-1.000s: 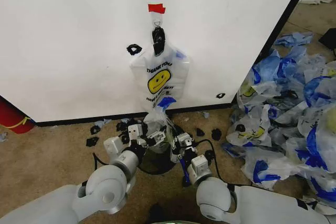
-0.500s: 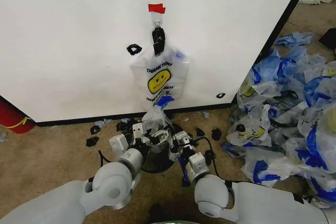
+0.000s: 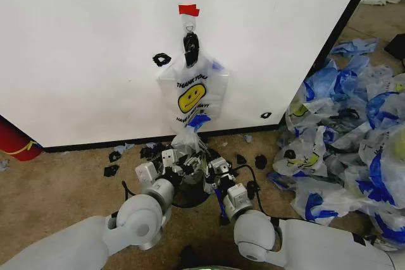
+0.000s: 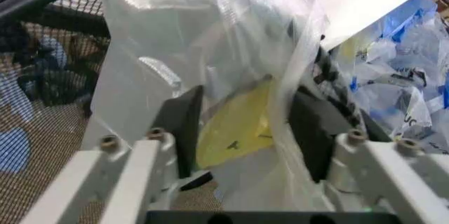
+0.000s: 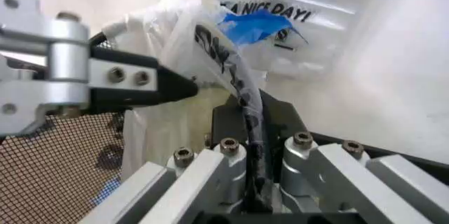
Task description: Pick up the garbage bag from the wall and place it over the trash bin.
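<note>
Left wrist view shows the left claw (image 4: 242, 129) spread around limp, slippery bag (image 4: 210, 66) film over the bin (image 4: 42, 8); right claw (image 5: 245, 140) pinches its bunched edge, the surest hold

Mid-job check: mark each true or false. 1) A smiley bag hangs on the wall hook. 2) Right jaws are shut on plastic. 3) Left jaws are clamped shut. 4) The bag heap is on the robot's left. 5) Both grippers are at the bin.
1) True: the hanging smiley bag is on the hook of the wall.
2) True: the right gripper pinches a twisted strip of the garbage bag.
3) False: the left gripper has its jaws apart, with bag film between them.
4) False: the bag heap lies on the robot's right.
5) True: both are at the trash bin.
</note>
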`<state>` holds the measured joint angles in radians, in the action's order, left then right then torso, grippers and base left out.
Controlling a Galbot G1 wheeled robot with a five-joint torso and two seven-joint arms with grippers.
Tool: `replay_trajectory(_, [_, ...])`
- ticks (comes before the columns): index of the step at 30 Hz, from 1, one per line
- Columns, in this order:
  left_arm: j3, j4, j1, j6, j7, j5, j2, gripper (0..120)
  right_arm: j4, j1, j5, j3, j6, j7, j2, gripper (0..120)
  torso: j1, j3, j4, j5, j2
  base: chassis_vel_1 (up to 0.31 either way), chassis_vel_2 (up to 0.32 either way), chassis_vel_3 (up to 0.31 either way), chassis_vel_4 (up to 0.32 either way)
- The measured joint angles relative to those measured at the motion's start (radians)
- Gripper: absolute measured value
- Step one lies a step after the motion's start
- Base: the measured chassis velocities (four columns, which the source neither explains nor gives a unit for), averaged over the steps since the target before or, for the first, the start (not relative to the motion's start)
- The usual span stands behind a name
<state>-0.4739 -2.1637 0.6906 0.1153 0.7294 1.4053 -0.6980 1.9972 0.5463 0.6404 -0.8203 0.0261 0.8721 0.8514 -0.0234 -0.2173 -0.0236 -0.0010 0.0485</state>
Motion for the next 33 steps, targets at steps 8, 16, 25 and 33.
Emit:
replay_trajectory(8, [0.007, -0.001, 0.011, 0.005, 0.001, -0.003, 0.001, 12, -0.008, 0.010, -0.007, 0.011, -0.003, 0.002, 0.006, 1, 0.000, 0.000, 0.0000, 0.0000, 0.000, 0.000, 0.000, 0.000, 0.000])
replay_trajectory(16, [0.034, -0.020, 0.036, 0.006, 0.001, -0.005, 0.019, 0, -0.005, 0.028, -0.008, 0.045, -0.009, 0.002, -0.008, 1, 0.000, 0.000, -0.0001, 0.0000, 0.000, 0.000, 0.000, 0.000, 0.000])
replay_trajectory(25, [0.077, -0.058, 0.089, 0.006, 0.012, -0.015, 0.056, 0, -0.001, 0.067, -0.008, 0.129, -0.021, -0.002, -0.018, 1, 0.000, 0.000, 0.0000, 0.0000, 0.000, 0.000, 0.000, 0.000, 0.000])
replay_trajectory(33, [0.109, -0.066, 0.106, 0.007, 0.018, -0.025, 0.085, 0, 0.014, 0.124, -0.008, 0.211, -0.033, -0.017, -0.044, 1, 0.000, 0.000, 0.0000, 0.0001, 0.000, 0.000, 0.000, 0.000, 0.000])
